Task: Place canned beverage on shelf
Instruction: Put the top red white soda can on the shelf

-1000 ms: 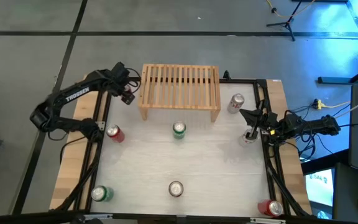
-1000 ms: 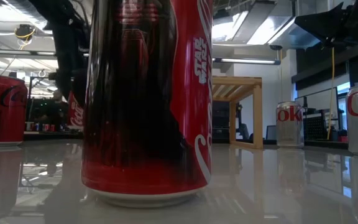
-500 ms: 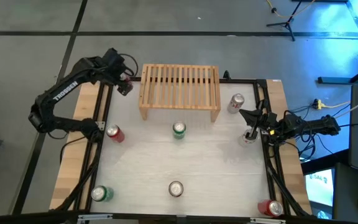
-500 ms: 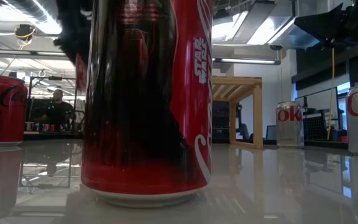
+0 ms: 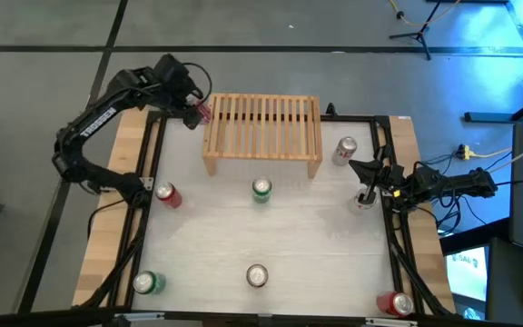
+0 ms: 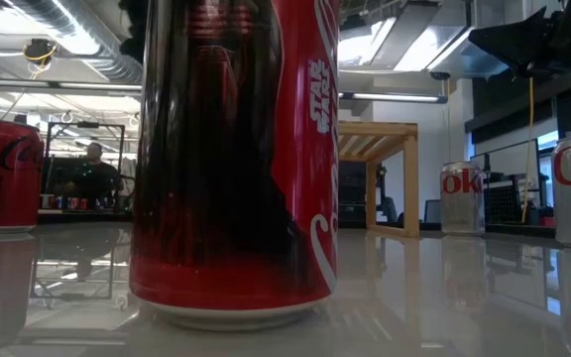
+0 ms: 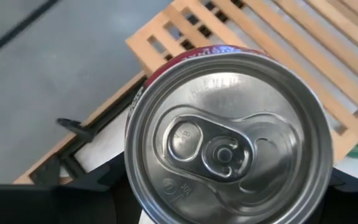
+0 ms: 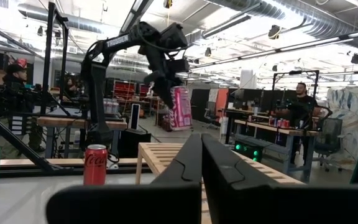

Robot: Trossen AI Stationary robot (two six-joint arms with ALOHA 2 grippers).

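My left gripper (image 5: 198,109) holds a red canned beverage (image 5: 203,113) in the air by the far-left corner of the shelf (image 5: 263,127), a low light-wood rack with a slatted top. In the left wrist view the can's silver lid (image 7: 229,137) fills the picture, with the shelf's slats (image 7: 303,37) beneath and beyond it. My right gripper (image 5: 354,166) waits shut at the table's right edge; its closed fingers (image 8: 201,162) point toward the shelf (image 8: 160,152). My left gripper is shut on the can's side wall below the lid; the lid (image 7: 229,137) hides the fingers and the place of contact. The gripper comes at the can slanting down from the table's left. The can is lifted clear of table and shelf, its top up.
Loose cans stand on the white table: a red one (image 5: 166,193) at the left, a green-topped one (image 5: 261,189) before the shelf, silver ones (image 5: 345,151) (image 5: 361,200) at the right, others (image 5: 256,275) (image 5: 146,283) (image 5: 395,303) along the near edge. A big red can (image 6: 236,159) fills the low view.
My left gripper has risen well above the table with the red can and drifted a little toward the shelf's far-left corner, staying shut on it. In the low view the can has climbed out of sight behind the big red can.
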